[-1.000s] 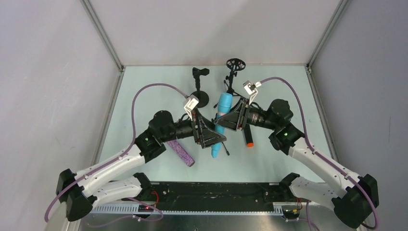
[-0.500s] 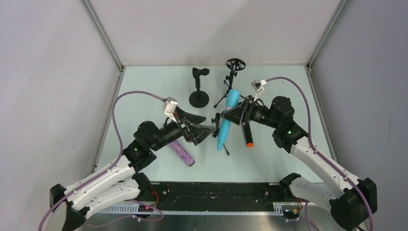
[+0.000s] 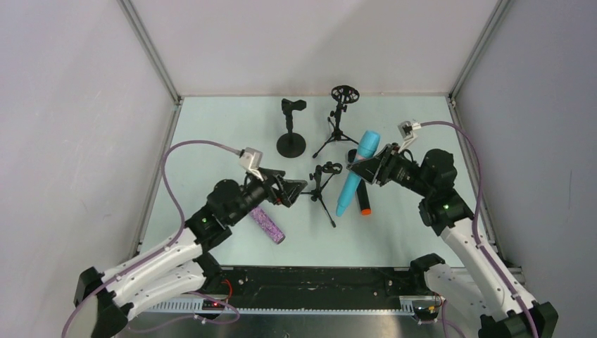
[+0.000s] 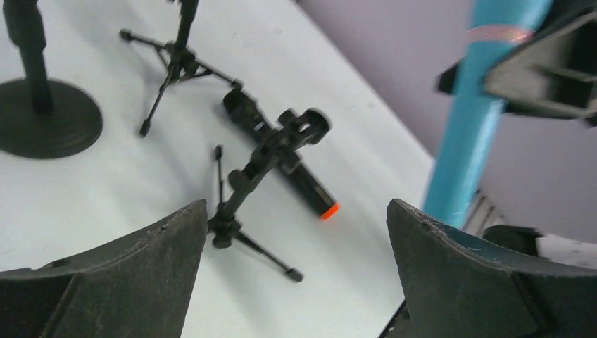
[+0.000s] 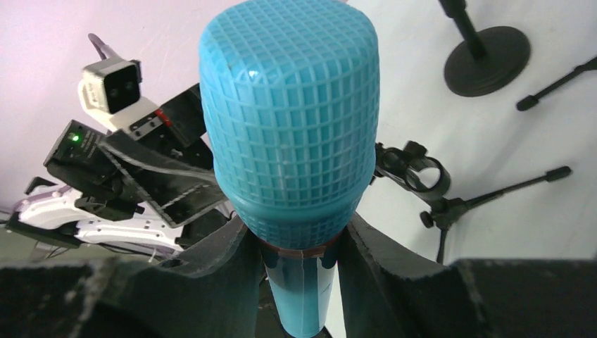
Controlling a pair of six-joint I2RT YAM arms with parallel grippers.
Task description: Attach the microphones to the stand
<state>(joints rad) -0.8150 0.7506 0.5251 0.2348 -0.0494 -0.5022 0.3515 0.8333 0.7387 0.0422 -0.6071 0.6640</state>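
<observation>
Top view: I see the right gripper clamped on the turquoise mic, which slants with its head toward the back. Its tail is near the black mic with orange end, flat on the table. Left gripper is spread wide and empty, just beside the small tripod stand. The purple glitter mic lies by that arm.

Left wrist: jaws wide, tripod and black mic framed between them.

Right wrist: fingers pinch the turquoise mic just below its head.

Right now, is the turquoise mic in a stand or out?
Out. The right gripper clamps the turquoise mic below its head; the nearby tripod stand has an empty clip.
</observation>
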